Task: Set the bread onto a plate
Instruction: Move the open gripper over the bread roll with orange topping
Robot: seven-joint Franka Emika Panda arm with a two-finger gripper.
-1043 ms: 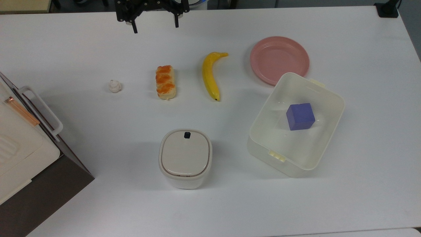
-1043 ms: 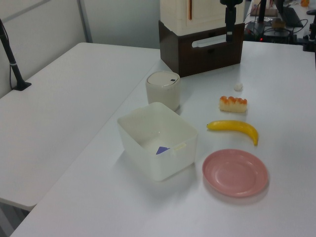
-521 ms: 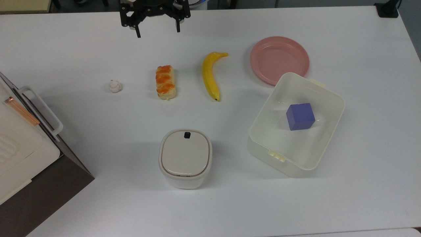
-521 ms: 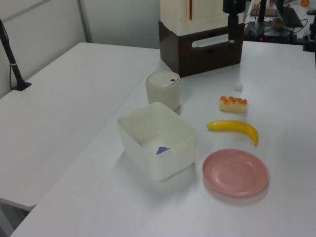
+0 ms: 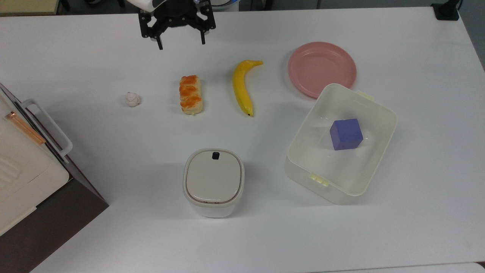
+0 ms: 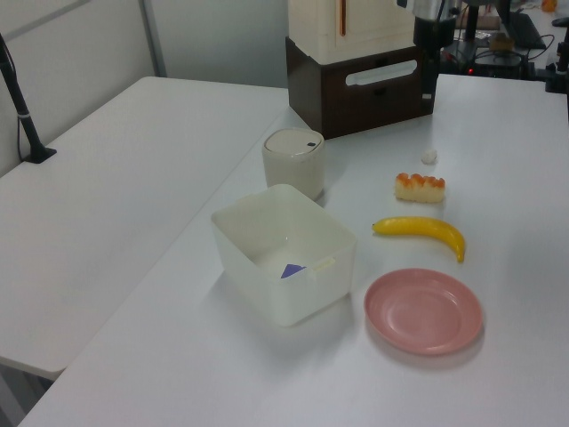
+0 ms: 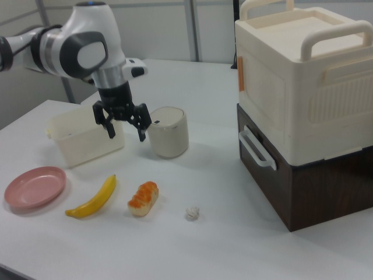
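**Inspector:** Report the tabletop [image 5: 75, 57], left to right in the top view.

**Assistant:** A stacked cabinet [image 5: 22, 167] fills the near left corner. Then a white ball [image 5: 132, 99], the bread [image 5: 190, 94], a banana [image 5: 242, 86] and the plate [image 5: 322, 69], in a row along the far half. A lidded pot [image 5: 213, 182] sits nearer the front edge. A tub [image 5: 341, 143] holding a blue cube [image 5: 346, 134] overlaps the plate's near rim.

**Inspector:** Gripper?

**Assistant:** The gripper [image 5: 181, 42] hangs at the far edge, fingers spread wide, empty, above and well apart from the bread.

**Inspector:** Assessment of the step?

**Assistant:** The approach to the bread, in my judgement. The bread lies lengthwise far-to-near, so closing across its short width looks best. Descend centred over the middle, staying apart from the ball and banana. Grip gently; it may be soft. For placement, favour the plate's far side, away from the tub.
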